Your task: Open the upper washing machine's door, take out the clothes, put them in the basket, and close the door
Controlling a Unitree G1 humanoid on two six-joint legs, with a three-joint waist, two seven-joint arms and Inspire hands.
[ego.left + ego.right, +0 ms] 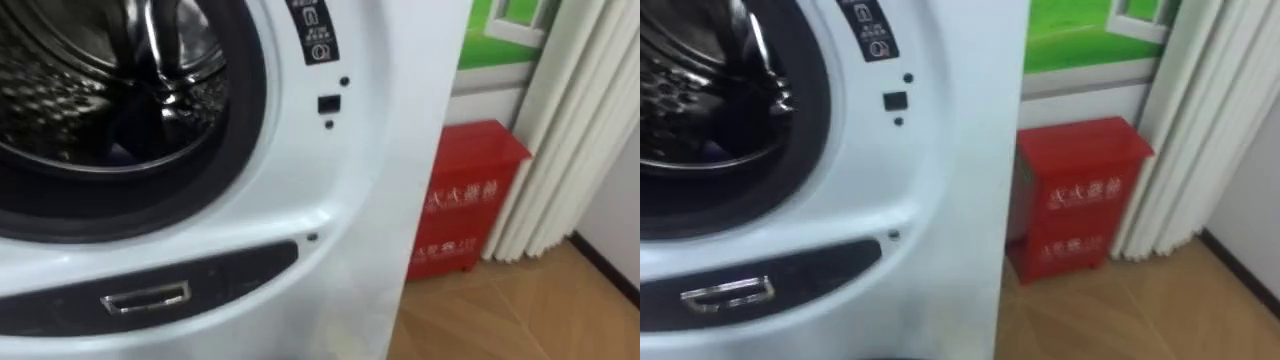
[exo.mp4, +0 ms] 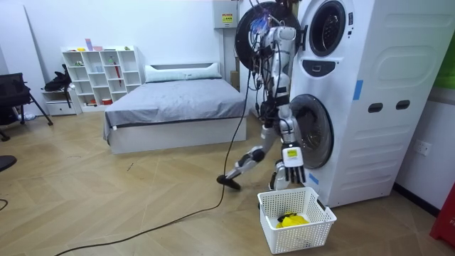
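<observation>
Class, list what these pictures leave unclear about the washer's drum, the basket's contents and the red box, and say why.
Drum: left eye view, cut off by the top and left edges; whether clothes remain inside cannot be told.
Yellow item in the basket: room view, too small to identify.
Red box: right eye view, its white print is blurred.
</observation>
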